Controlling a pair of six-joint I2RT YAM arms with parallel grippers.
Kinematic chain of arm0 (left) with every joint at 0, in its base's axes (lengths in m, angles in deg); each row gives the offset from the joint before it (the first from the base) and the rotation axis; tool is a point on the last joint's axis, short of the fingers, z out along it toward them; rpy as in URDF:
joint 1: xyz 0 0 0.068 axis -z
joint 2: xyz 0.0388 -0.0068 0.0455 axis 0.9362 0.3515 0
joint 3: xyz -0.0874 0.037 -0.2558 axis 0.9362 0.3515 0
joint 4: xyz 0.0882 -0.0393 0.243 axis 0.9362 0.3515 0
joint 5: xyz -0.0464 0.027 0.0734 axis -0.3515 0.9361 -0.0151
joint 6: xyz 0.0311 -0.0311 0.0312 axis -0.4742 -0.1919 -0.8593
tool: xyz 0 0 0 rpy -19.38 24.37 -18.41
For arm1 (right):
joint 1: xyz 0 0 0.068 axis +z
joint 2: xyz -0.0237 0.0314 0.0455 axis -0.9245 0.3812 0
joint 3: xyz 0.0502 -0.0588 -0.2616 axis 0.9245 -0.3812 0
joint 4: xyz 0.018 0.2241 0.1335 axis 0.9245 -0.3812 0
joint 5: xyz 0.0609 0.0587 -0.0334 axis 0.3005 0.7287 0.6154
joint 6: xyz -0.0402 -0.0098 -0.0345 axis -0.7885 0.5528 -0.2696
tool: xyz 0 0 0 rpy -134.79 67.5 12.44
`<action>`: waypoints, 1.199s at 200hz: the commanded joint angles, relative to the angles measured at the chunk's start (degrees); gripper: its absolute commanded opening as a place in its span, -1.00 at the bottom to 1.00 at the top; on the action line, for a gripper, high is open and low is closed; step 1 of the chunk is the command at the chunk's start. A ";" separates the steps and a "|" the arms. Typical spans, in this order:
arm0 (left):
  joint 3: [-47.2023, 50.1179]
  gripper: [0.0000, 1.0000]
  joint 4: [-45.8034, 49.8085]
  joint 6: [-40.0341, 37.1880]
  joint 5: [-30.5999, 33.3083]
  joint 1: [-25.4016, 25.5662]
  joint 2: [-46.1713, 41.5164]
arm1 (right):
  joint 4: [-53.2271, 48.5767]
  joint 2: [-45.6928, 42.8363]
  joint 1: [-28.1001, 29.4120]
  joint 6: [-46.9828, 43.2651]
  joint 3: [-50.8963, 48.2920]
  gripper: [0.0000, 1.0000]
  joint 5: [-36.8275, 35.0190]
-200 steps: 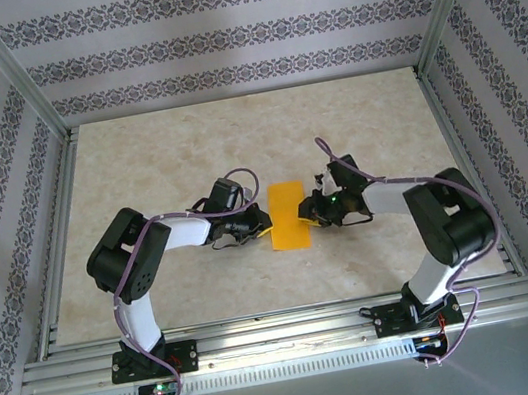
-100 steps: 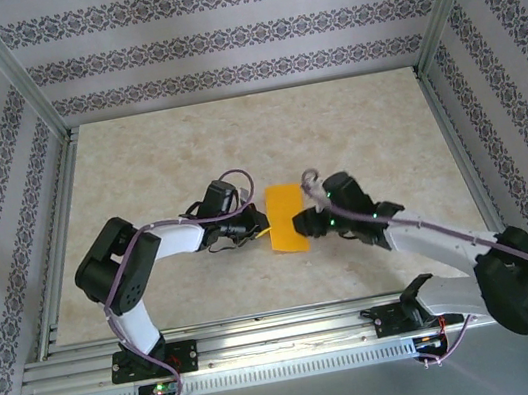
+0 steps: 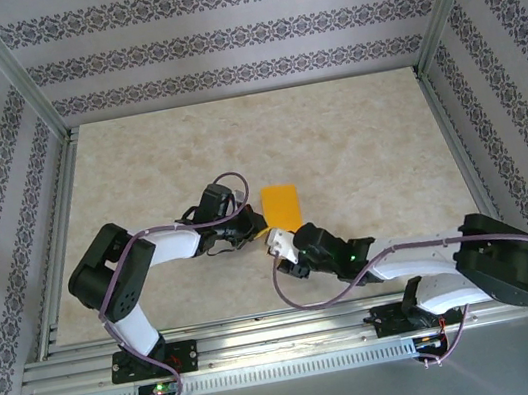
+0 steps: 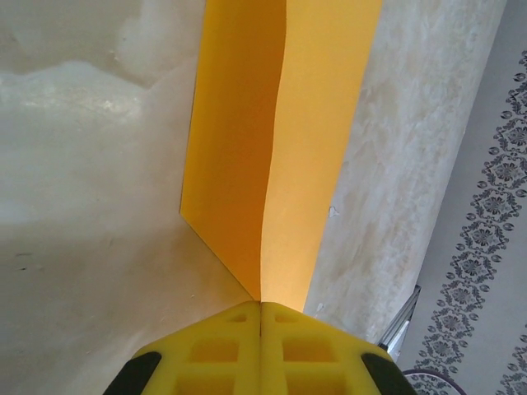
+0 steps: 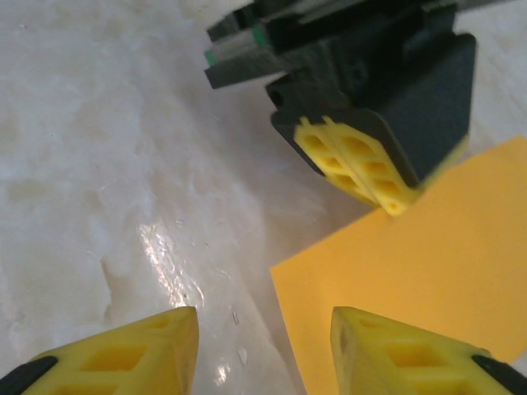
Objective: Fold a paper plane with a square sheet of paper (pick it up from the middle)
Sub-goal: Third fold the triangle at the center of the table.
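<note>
As seen from the top external camera, one square sheet of paper [image 3: 281,207], folded into an orange-yellow rectangle, lies near the middle of the marbled table [image 3: 366,140], with two arms converging on its near left corner; the left gripper [image 3: 260,228] meets that corner, while the right gripper [image 3: 277,240] sits just beside it on the near side. Patterned walls and an aluminium frame enclose the table. In the left wrist view, the left gripper [image 4: 261,346] is pressed together on the sheet [image 4: 313,148], whose two layers part away from the pinch above the tabletop. In the right wrist view, the right gripper [image 5: 263,329] stands parted, holding nothing; the sheet's [image 5: 428,271] corner lies flat beyond the tips, and the left gripper's [image 5: 387,193] yellow fingers clamp its far edge.
</note>
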 commanded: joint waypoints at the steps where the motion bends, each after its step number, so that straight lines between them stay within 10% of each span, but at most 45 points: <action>1: 0.55 -1.00 -2.61 1.28 0.97 -0.65 -1.55 | 8.41 3.22 1.68 -2.94 -0.22 -0.04 -6.39; 240: 0.86 -1.00 -3.68 2.33 1.52 -0.65 -1.59 | 13.35 11.44 3.83 0.99 -0.96 -0.85 -18.92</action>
